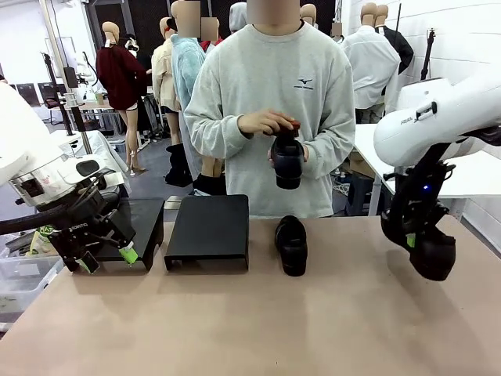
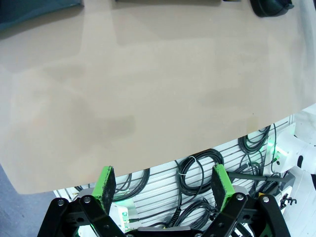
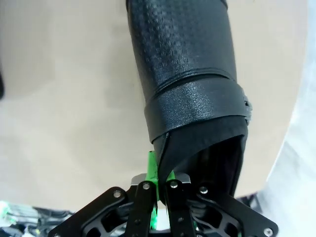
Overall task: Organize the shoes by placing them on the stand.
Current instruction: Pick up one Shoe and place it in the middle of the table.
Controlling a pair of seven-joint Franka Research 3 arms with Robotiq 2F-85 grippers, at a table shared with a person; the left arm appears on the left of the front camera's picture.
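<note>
A black stand sits on the table left of centre, and a second black stand lies beside it behind my left gripper. That gripper is open and holds nothing; in the left wrist view its green pads stand wide apart over the table's near edge. One black shoe lies on the table right of the stand, its toe at the top of the left wrist view. The person holds another shoe in one hand and a red thing on it in the other, at chest height. My right gripper is shut on the collar of a third shoe, which hangs above the table's right side.
The tan table is bare in front of the stands and the shoe. The person stands at the far edge, behind the middle. A white table lies past the right arm. Cables hang on a rack below the table's near edge.
</note>
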